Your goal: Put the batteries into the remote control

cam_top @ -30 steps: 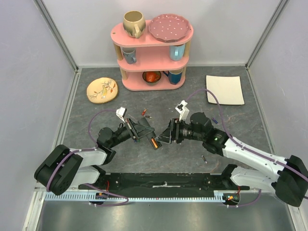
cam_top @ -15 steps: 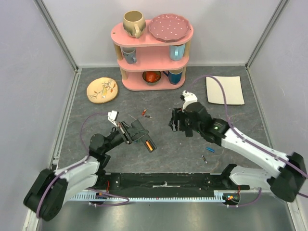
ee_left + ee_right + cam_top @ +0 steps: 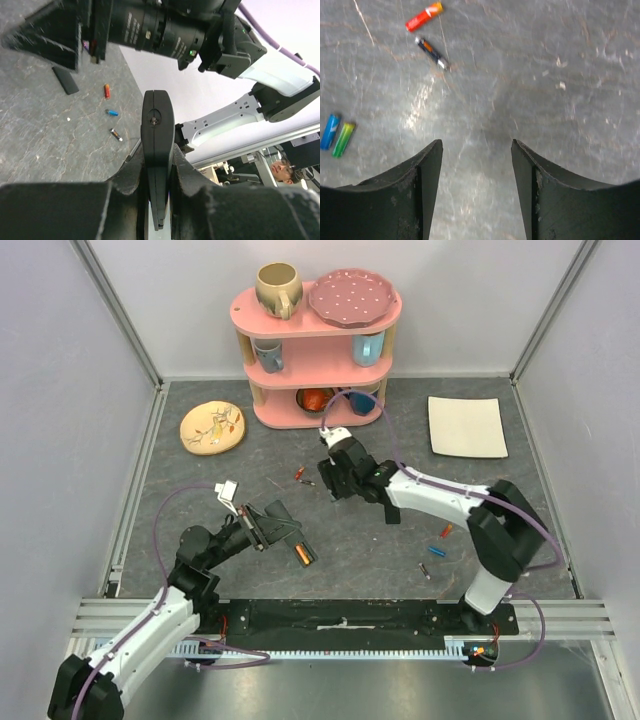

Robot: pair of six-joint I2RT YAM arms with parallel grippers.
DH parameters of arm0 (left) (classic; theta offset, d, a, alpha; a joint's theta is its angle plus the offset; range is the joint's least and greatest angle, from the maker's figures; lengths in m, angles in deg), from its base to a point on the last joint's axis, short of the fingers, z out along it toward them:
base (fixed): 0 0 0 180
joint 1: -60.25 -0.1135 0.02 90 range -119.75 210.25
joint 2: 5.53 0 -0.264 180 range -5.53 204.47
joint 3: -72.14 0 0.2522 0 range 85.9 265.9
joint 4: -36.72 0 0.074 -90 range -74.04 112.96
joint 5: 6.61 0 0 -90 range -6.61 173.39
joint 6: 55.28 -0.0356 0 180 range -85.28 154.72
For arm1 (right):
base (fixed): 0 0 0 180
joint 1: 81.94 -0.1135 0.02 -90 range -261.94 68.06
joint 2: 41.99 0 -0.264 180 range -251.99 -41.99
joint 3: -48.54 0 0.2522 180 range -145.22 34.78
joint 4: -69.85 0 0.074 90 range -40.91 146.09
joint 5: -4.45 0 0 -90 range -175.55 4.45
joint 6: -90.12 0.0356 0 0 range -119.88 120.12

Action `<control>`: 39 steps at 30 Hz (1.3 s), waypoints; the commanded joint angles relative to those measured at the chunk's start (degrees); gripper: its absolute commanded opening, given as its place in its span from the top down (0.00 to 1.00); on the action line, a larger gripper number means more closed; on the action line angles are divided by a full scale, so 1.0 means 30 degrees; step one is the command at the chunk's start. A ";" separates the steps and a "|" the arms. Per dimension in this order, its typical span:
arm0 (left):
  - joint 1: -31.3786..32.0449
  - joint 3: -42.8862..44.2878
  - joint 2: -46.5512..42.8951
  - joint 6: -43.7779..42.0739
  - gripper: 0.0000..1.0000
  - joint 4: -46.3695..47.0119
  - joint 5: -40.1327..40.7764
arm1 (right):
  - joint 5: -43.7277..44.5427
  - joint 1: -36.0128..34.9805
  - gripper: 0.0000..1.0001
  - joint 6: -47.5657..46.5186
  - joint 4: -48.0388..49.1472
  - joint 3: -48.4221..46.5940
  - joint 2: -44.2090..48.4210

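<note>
My left gripper [image 3: 272,525] is shut on the remote control [image 3: 292,538], a slim black bar held above the table with an orange battery [image 3: 301,552] in its slot. In the left wrist view the remote [image 3: 156,125] stands edge-on between my fingers [image 3: 156,172]. My right gripper [image 3: 327,483] is open and empty just above the table. A red battery [image 3: 298,475] and a dark one [image 3: 308,482] lie to its left. The right wrist view shows my open gripper [image 3: 476,150], the red [image 3: 423,16] and dark [image 3: 432,52] batteries ahead, and a blue [image 3: 329,131] and a green [image 3: 343,139] one at left.
An orange [image 3: 446,531], a blue [image 3: 437,551] and a dark battery [image 3: 424,570] lie at the near right. A small flat black piece [image 3: 65,80] lies on the table. A pink shelf [image 3: 318,360] with cups, a round plate [image 3: 212,427] and a square white plate [image 3: 466,426] stand at the back.
My right gripper has left the remote and swung back-left toward the loose batteries near the shelf. My left gripper has drawn back toward the near left, still holding the remote.
</note>
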 commanded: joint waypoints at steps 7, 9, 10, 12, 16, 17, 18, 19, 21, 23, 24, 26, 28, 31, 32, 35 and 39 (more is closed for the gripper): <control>-0.0269 -0.0415 -0.0413 0.0570 0.98 0.0359 -0.1004 | 0.0383 0.0033 0.35 -0.2376 0.4031 -0.2869 -0.3840; -0.0270 -0.0327 -0.0706 0.0424 0.98 0.0036 -0.0944 | -0.0401 0.0062 0.34 -0.2784 0.5580 -0.2783 -0.4191; -0.0270 -0.0298 -0.0794 0.0394 0.98 -0.0111 -0.0857 | -0.0814 0.0062 0.34 -0.3019 0.6138 -0.2579 -0.4309; -0.0299 -0.0385 -0.0999 0.0394 0.98 -0.0142 -0.0740 | -0.1460 0.0091 0.34 -0.3371 0.6875 -0.3012 -0.4865; -0.0386 -0.0678 -0.1701 0.1007 0.98 0.0442 -0.0359 | -0.1957 0.0091 0.35 -0.3927 0.5559 -0.4568 -0.6095; -0.0387 -0.0707 -0.1848 0.1386 0.98 0.0531 -0.0213 | -0.2135 0.0091 0.36 -0.4074 0.5616 -0.4598 -0.6358; -0.0416 -0.0650 -0.1966 0.1564 0.98 0.0503 -0.0009 | -0.2107 0.0091 0.37 -0.4105 0.5587 -0.4715 -0.6506; -0.0445 -0.0562 -0.2083 0.1653 0.98 0.0444 0.0255 | -0.2049 0.0091 0.37 -0.4163 0.5587 -0.4745 -0.6624; -0.0445 -0.0211 -0.2288 0.1683 0.98 0.0094 0.0432 | -0.2049 0.0091 0.39 -0.4222 0.5354 -0.4919 -0.7063; -0.0445 0.0140 -0.2464 0.1508 0.98 -0.0258 0.0520 | -0.1845 0.0091 0.40 -0.4280 0.5207 -0.4979 -0.7472; -0.0445 0.0171 -0.2494 0.1449 0.98 -0.0375 0.0550 | -0.1814 0.0091 0.41 -0.4281 0.5206 -0.4921 -0.7561; -0.0474 0.0230 -0.2523 0.1303 0.98 -0.0464 0.0550 | -0.1930 0.0120 0.42 -0.4339 0.5206 -0.4921 -0.7708; -0.0475 0.0084 -0.2494 0.1331 0.98 -0.0406 0.0492 | -0.2165 0.0091 0.43 -0.4398 0.5206 -0.4892 -0.7708; -0.0475 -0.0150 -0.2377 0.1536 0.98 -0.0259 0.0492 | -0.2253 0.0091 0.45 -0.4456 0.5148 -0.5008 -0.7884; -0.0475 -0.0180 -0.2261 0.1594 0.98 -0.0201 0.0492 | -0.2341 0.0091 0.45 -0.4456 0.5147 -0.5096 -0.8059; -0.0475 -0.0269 -0.2143 0.1741 0.98 0.0209 0.0346 | -0.2488 0.0091 0.47 -0.4515 0.5147 -0.5301 -0.8206; -0.0475 -0.0327 -0.2318 0.1741 0.98 0.0180 0.0375 | -0.2517 0.0091 0.50 -0.4632 0.4416 -0.5595 -0.8441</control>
